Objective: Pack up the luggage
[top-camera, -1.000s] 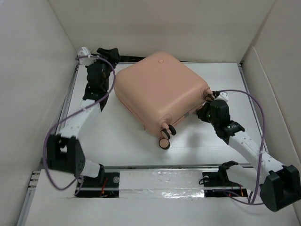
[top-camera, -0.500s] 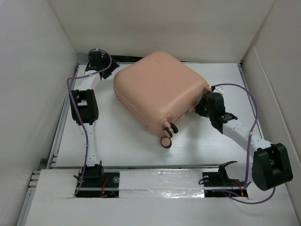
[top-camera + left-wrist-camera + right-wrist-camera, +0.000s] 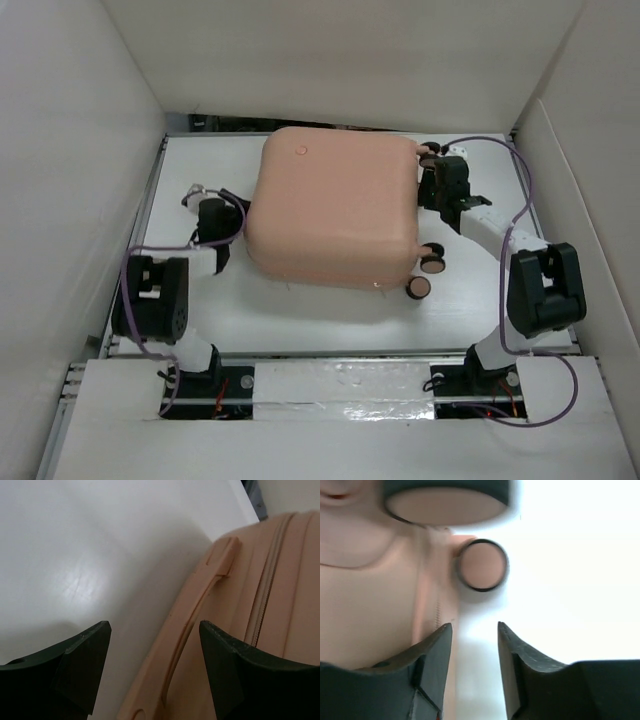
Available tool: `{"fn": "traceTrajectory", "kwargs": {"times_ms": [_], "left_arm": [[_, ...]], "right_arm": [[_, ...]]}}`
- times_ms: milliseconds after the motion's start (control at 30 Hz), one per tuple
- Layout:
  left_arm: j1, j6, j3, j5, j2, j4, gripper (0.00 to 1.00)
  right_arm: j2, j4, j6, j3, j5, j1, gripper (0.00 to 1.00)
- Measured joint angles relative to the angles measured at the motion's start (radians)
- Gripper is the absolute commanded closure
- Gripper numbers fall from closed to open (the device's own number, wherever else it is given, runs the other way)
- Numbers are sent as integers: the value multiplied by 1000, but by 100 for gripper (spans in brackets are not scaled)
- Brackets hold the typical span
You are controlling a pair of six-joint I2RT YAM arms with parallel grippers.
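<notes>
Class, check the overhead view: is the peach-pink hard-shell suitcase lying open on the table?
No, the peach-pink hard-shell suitcase lies closed, smooth shell up, with no lining showing.

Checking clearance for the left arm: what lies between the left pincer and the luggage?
Nothing but bare white table, as the left wrist view shows; the open left pincer sits right beside the luggage, near its side handle.

The white counter (image 3: 300, 310) was smooth and faintly glossy, boxed in by white panels (image 3: 90, 150) on its left, far and right sides. Directly on it lay the luggage (image 3: 335, 205), closed and flat on one broad shell, toward the far half. Its wheels (image 3: 433, 265) stuck out along the right edge, and its side handle (image 3: 200, 610) faced left, just above the surface.
</notes>
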Motion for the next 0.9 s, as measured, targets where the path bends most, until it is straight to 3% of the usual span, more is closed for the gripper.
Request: {"fn": "traceTrajectory", "kwargs": {"times_ms": [167,300,433,500,633,667,700,733,767,800,833,900], "left_arm": [[-155,-26,-275,-245,-264,45,31],[-341,-14,-426,-408,-518,-56,31],[-451,13,-482,-403,-745,-212,29],[-477,24,-483,-372,-828,-282,29],[-486,31,-468,-321,-953,-317,32],[-486,30,-459,-311,-971,-322,38],[-486,26,-453,-301,-986,-324,41],[-486,24,-448,-290,-1005,-330,48],[-486,16,-448,-280,-1021,-337,64],[-484,14,-448,-269,-1037,-351,68],[-484,11,-448,-252,-1055,-371,71],[-482,-3,-448,-220,-1082,-415,76]], "right_arm": [[129,-23,-83,164,-37,-45,37],[293,-108,-116,443,-75,-71,26],[425,-157,-95,748,-195,-41,8],[423,-170,-81,817,-246,-2,5],[333,-190,-56,805,-378,31,7],[286,-172,-49,759,-398,27,8],[226,-152,-42,687,-418,15,10],[157,-137,-34,610,-433,0,18],[85,-113,-27,529,-443,-16,32],[-2,-93,-19,431,-446,-33,47],[-94,-66,-11,336,-451,-49,74],[-277,-8,1,153,-456,-60,94]]}}
